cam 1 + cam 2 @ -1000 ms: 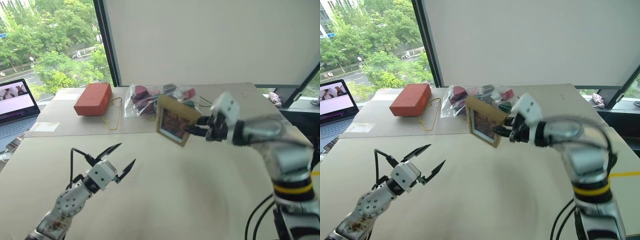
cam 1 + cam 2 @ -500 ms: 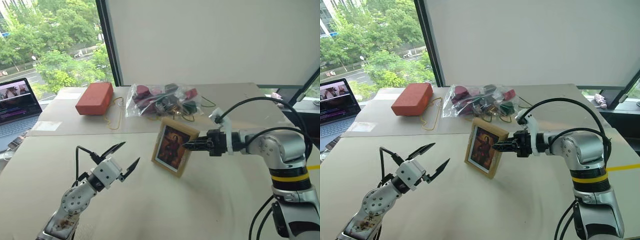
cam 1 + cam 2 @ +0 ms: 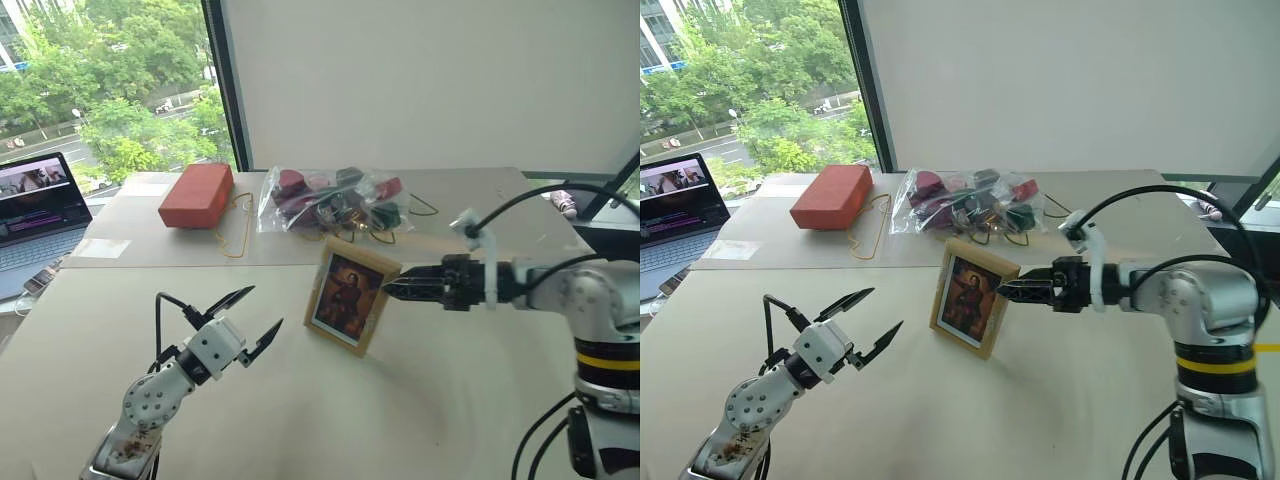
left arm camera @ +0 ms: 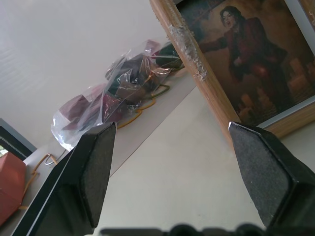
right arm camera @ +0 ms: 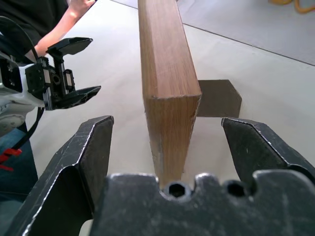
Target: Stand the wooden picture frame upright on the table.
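Although the picture frame (image 3: pixel 971 309) stands upright at the table's (image 3: pixel 1060 420) centre, the right gripper (image 5: pixel 165 147), at its three o'clock, has its jaws spread astride its edge; any sideways drift could topple it. The left gripper (image 3: pixel 868 325), at eight o'clock, is spread and empty.

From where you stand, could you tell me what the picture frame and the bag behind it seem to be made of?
The wooden picture frame looks like light, matte wood: visible grain and a scuffed edge in the wrist views. The bag appears to be thin clear plastic film, since it is glossy, crinkled and see-through, with dark red and green items showing inside.
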Robot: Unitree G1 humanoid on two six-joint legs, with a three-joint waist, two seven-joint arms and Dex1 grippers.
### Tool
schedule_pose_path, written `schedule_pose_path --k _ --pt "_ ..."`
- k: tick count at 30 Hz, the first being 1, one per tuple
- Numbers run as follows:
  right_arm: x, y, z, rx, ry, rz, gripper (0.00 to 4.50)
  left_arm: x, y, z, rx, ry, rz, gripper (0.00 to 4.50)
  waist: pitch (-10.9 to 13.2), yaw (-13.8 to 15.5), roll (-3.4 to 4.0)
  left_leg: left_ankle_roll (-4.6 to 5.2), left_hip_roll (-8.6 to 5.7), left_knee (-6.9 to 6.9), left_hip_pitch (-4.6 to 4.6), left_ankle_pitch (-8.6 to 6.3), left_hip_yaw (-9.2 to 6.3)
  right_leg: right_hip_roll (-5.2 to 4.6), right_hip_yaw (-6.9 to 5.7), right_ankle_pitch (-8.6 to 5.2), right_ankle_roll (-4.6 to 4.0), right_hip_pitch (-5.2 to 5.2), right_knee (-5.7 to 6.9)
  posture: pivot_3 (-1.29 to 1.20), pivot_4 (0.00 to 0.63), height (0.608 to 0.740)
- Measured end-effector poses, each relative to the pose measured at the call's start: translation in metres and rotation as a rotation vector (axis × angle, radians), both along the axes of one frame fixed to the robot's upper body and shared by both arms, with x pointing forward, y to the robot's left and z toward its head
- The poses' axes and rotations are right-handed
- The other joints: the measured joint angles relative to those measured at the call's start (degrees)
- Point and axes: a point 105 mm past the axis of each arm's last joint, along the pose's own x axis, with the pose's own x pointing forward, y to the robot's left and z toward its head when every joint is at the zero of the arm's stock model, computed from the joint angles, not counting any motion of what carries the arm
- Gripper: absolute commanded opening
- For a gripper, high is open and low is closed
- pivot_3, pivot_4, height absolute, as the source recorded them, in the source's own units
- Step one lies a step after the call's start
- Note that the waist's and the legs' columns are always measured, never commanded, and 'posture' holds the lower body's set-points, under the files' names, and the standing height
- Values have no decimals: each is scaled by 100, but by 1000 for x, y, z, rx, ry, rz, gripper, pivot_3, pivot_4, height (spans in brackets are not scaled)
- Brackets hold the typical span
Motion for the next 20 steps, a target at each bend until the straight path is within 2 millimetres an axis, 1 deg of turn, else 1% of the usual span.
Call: schedule_pose_path --k 2,4,5,6,8,9,11,12,13,14,15,20 --pt "-20 -13 -25 -67 59 -33 4105 2 11 -10 -77 107 62 3905 0 12 0 13 0 5 -2 -8 1 0 1 0 2 -1 -1 0 150 740" --pt "-30 -19 -44 -132 46 -93 4105 5 16 -19 -163 201 126 3905 0 -15 0 19 0 9 -2 -11 5 0 5 1 3 -4 1 0 150 740" --pt "-31 -19 -55 -156 10 -148 4105 7 19 -21 -227 242 166 3905 -5 -39 -10 19 3 10 4 -11 1 4 3 1 2 0 1 0 150 740" --pt "-25 -18 -64 -175 -51 -246 4105 9 20 -23 -275 276 203 3905 -4 -74 -14 16 2 13 5 -9 4 5 10 0 2 -4 -3 0 150 740" --pt "-9 -20 -72 -156 -160 -489 4105 11 20 -28 -353 332 260 3905 -4 -118 -8 -11 -1 13 10 6 8 4 25 1 1 -10 7 0 150 740" --pt "-8 -21 -73 -161 -168 -519 4105 11 19 -28 -359 339 264 3905 -3 -118 -5 -16 -2 14 11 9 9 4 26 2 1 -11 7 0 150 740" --pt "-1 -29 -70 -173 -234 -655 4105 12 22 -31 -383 363 300 3905 -2 -102 -1 -30 -2 11 15 17 8 6 26 4 -2 -7 11 0 150 740" --pt "-2 -36 -65 -187 -308 -760 4105 13 26 -32 -411 373 336 3905 -3 -86 0 -31 -3 4 17 18 5 6 23 4 -2 -5 6 0 150 740" --pt "-8 -38 -66 -210 -398 -892 4105 15 31 -36 -451 389 397 3905 -10 -52 -3 -30 0 3 17 17 -6 10 16 3 -2 -5 7 0 150 740" --pt "-15 -30 -78 -221 -419 -945 4105 16 33 -40 -485 407 435 3905 -11 -47 -4 -31 0 -5 15 17 -6 10 15 3 -2 -7 -2 0 150 740" --pt "-17 -20 -88 -211 -416 -958 4105 16 32 -41 -495 412 448 3905 -11 -64 -3 -35 -3 -4 11 19 1 5 24 3 -2 -12 -2 0 150 740" --pt "-17 -7 -103 -263 -514 -968 4105 18 28 -43 -493 405 467 3905 -12 -94 -3 -37 -4 -4 22 20 8 6 28 4 -2 -5 -7 0 150 740"
